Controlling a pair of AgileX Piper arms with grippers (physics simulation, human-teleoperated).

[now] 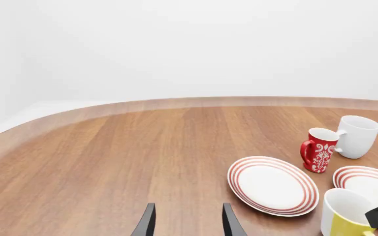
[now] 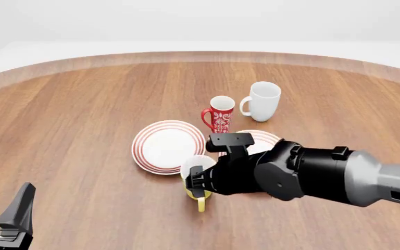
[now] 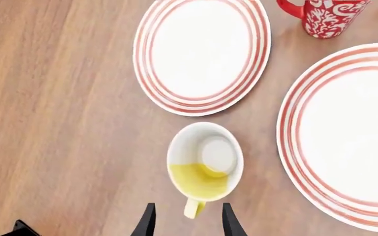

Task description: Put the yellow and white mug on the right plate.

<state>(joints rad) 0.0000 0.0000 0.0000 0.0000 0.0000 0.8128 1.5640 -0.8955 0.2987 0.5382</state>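
The yellow and white mug [image 3: 205,164] stands upright on the table, just in front of the gap between the two plates, its handle turned toward the near edge. My right gripper [image 3: 187,210] hangs open right above it, fingers either side of the handle, touching nothing. From the front, the right gripper [image 2: 198,181] hides part of the mug [image 2: 200,200]. The right plate [image 3: 346,132] is bare; my right arm covers most of that plate [image 2: 262,138] in the front view. Near the table's front left, my left gripper [image 2: 5,221] is open and holds nothing.
The left plate [image 2: 166,146] lies beside the right one. Behind the plates stand a red white-patterned mug [image 2: 221,113] and a larger white mug [image 2: 262,100]. The table's curved far edge [image 2: 200,54] runs across the back.
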